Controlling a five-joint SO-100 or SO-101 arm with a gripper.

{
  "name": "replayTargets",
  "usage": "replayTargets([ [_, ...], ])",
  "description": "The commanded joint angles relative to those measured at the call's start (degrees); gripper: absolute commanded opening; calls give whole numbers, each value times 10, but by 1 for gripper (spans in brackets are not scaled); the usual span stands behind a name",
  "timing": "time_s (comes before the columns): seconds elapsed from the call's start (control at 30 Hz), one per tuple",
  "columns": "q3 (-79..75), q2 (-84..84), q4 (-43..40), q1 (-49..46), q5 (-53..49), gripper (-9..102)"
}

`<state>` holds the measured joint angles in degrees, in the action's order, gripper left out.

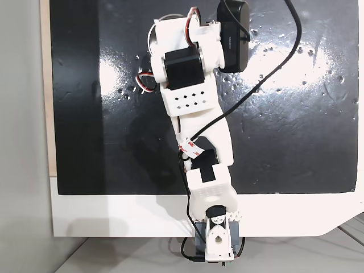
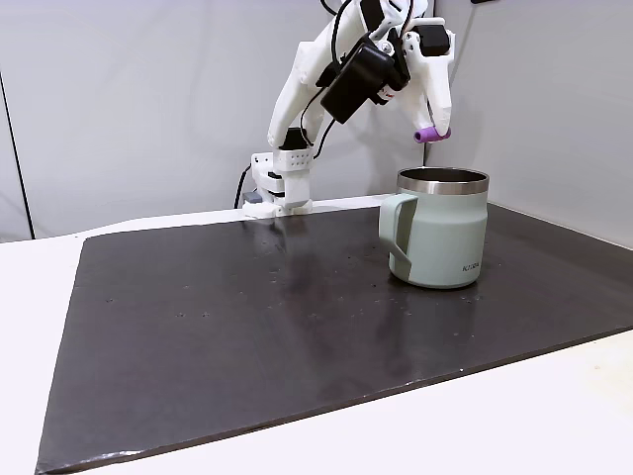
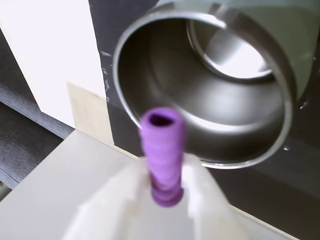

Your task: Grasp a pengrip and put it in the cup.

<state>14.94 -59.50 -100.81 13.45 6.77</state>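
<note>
Wrist view shows the white end effector (image 3: pixel 165 200) clamped on the small light-purple ribbed rubber pengrip (image 3: pixel 162 150), held above the rim of the round brushed-metal, grey-green cup (image 2: pixel 438 230). Judging by that alignment, it hangs there so a release would drop it inside.

Dark mat (image 2: pixel 247 327) on white table (image 2: pixel 554 416)

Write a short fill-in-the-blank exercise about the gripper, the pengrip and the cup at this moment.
1. The gripper is shut on the ____.
2. The pengrip hangs ____ the cup's rim, not inside it.
3. The cup stands upright on the ____ mat.
4. In the wrist view the cup's inside is ____ of objects.

Missing words: pengrip; above; black; empty
</note>
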Motion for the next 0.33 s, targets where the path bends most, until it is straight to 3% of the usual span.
replayTargets([
  [0.0,-34,-15,8,-2,-10,28],
  [0.3,-28,-26,4,-5,-15,28],
])
